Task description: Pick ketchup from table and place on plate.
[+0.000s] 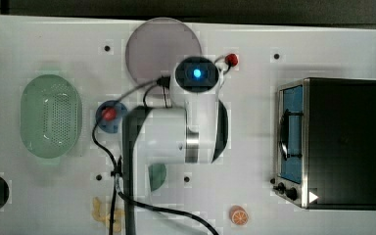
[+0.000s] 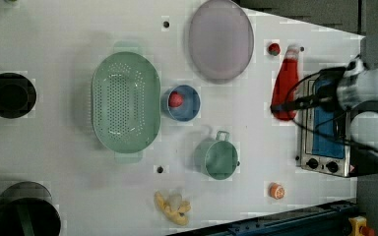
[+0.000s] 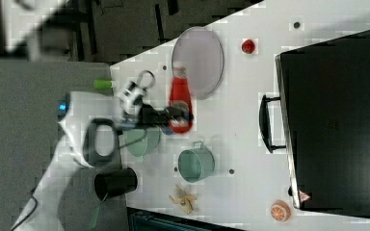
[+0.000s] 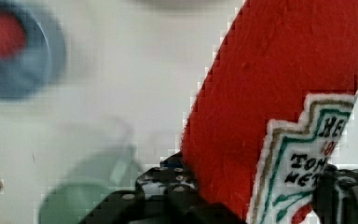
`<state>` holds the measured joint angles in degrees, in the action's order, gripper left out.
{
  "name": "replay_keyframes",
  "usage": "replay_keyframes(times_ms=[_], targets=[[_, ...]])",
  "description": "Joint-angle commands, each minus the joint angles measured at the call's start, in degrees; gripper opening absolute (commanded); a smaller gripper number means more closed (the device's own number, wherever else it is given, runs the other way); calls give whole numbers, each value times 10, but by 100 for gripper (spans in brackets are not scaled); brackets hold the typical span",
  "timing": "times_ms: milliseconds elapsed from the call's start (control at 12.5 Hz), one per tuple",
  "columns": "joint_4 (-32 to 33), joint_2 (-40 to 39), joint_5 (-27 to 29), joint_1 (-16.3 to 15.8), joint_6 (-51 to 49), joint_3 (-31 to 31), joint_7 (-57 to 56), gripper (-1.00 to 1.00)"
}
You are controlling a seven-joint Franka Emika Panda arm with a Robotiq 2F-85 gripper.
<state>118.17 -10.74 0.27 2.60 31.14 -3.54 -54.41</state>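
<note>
The ketchup (image 4: 279,93) is a soft red bottle with a white label, and my gripper (image 4: 256,196) is shut on its lower end. In the left view the ketchup (image 2: 285,81) hangs above the table to the right of the plate (image 2: 220,39), white cap pointing up in the picture, with the gripper (image 2: 280,105) at its base. In the right view the ketchup (image 3: 179,98) overlaps the lower left rim of the pale lilac-grey plate (image 3: 197,55). From the top view the arm covers the bottle, beside the plate (image 1: 152,46).
A small red strawberry (image 2: 274,48) lies right of the plate. Also in the left view stand a green perforated basket (image 2: 125,101), a blue bowl (image 2: 192,103) holding a red ball, a green cup (image 2: 220,157), a toaster oven (image 2: 325,142), a banana (image 2: 172,206) and an orange slice (image 2: 276,190).
</note>
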Motion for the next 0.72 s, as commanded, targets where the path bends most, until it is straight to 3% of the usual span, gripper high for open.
replay_keyframes(times_ms=[80, 720], targets=[[-65, -38, 2, -4, -21, -7, 20, 32], [-297, -253, 4, -6, -20, -8, 20, 32]])
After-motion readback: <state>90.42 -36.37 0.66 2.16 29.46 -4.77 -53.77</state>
